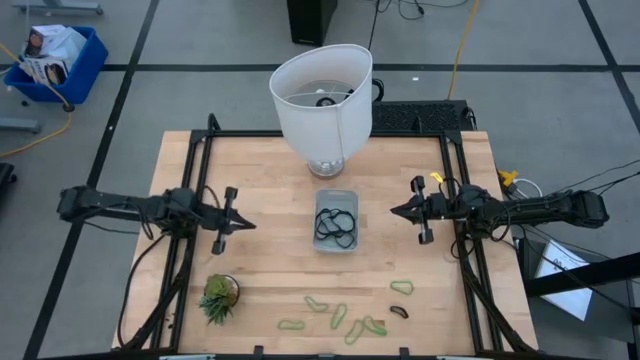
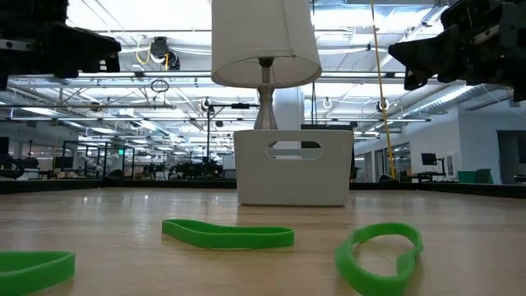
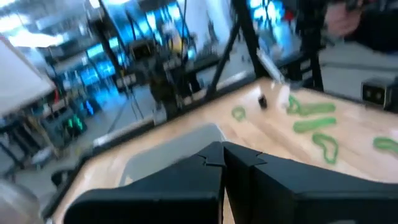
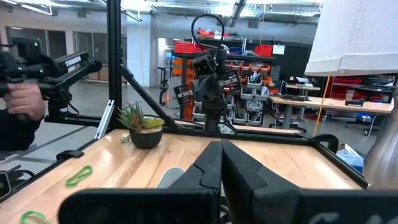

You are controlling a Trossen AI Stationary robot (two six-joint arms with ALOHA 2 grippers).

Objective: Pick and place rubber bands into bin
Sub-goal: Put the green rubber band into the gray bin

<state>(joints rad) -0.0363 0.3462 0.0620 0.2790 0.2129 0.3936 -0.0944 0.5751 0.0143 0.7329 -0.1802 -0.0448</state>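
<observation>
The pale grey-blue bin (image 1: 336, 221) sits at the table's middle with large dark rubber bands (image 1: 335, 226) inside; in the low view it shows as a pale box (image 2: 293, 167). Several light green bands (image 1: 350, 322) and one small dark band (image 1: 399, 311) lie flat near the table's near edge; the green ones show in the low view (image 2: 228, 234) and the left wrist view (image 3: 309, 111). My left gripper (image 1: 247, 225) is shut and empty, left of the bin. My right gripper (image 1: 394, 211) is shut and empty, right of the bin.
A big white lampshade (image 1: 322, 98) on its lamp base stands at the far middle of the table. A small potted plant (image 1: 219, 297) stands near the near left corner. A blue crate (image 1: 55, 62) sits on the floor beyond the table's far left. A person's hand (image 4: 25, 102) shows beyond the table.
</observation>
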